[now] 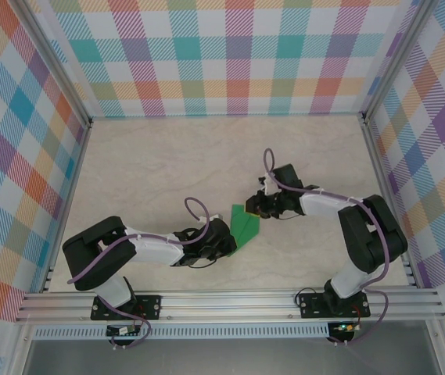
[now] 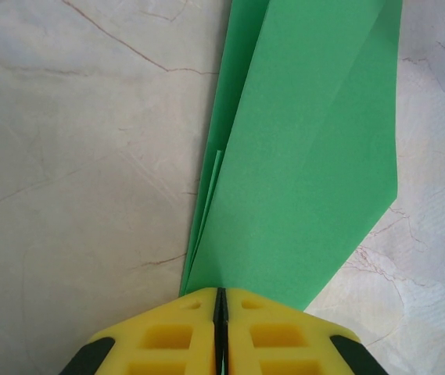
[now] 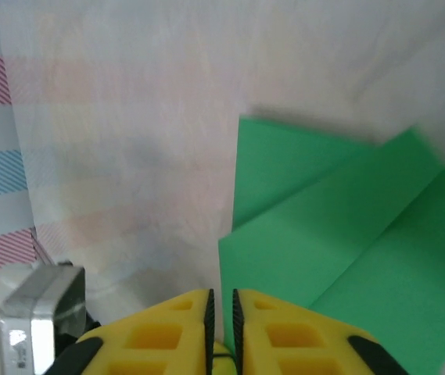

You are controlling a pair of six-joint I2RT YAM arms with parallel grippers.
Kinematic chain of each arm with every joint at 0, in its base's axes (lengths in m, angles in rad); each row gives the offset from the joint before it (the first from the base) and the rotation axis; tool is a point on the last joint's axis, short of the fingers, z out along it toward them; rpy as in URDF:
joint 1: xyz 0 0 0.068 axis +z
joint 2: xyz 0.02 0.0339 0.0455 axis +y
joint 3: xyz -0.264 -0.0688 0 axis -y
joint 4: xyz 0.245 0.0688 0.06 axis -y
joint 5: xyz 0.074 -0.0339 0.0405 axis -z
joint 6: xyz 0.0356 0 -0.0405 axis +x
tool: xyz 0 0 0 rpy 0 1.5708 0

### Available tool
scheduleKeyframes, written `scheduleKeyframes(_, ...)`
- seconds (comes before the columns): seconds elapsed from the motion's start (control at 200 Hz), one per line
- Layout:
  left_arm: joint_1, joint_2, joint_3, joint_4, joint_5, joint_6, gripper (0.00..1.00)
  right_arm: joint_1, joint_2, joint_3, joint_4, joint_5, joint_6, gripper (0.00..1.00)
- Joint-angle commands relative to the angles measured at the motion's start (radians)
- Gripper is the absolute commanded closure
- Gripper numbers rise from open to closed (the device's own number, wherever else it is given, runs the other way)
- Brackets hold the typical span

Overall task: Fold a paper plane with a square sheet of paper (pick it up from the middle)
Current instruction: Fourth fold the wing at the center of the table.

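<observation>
While the left pinches: tear risk

Left end effector looks clamped shut on one end of the paper plane, right end effector still closing near the other, mid-tabletop. Uneven pulling could rip it or undo the creases.

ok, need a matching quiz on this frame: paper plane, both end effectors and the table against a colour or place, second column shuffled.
1. paper plane
2. left end effector
3. right end effector
4. table

A. beige, marble-veined
B. near the plane's far right edge
C. bright green, creased
D. shut on the plane's near, narrow end

Pairs: 1-C, 2-D, 3-B, 4-A
</observation>
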Motion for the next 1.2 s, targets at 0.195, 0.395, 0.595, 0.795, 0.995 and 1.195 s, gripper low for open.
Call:
scheduleKeyframes(0.195,-0.035,0.063,-0.027,-0.196,0.073,0.025,0.89,0.136,0.027,-0.084,0.097,0.023,0.123,0.96)
scheduleKeyframes(0.395,-0.036,0.060,-0.029,-0.198,0.072,0.025,0.89,0.165,0.114,-0.110,0.148,0.035,0.137,0.96)
scheduleKeyframes(0.595,-0.036,0.056,-0.033,-0.206,0.069,0.025,0.89,0.169,0.124,-0.075,0.012,0.172,0.105,0.96)
scheduleKeyframes(0.795,-0.036,0.052,-0.044,-0.209,0.069,0.024,0.90,0.143,0.071,-0.014,-0.063,0.243,0.069,0.93)
scheduleKeyframes(0.995,-0.036,0.037,-0.047,-0.216,0.064,0.024,0.90,0.064,0.095,0.000,-0.025,0.250,0.003,0.92)
scheduleKeyframes(1.195,-0.036,0.036,-0.058,-0.213,0.063,0.020,0.90,-0.051,0.071,-0.019,0.074,0.124,-0.006,0.90)
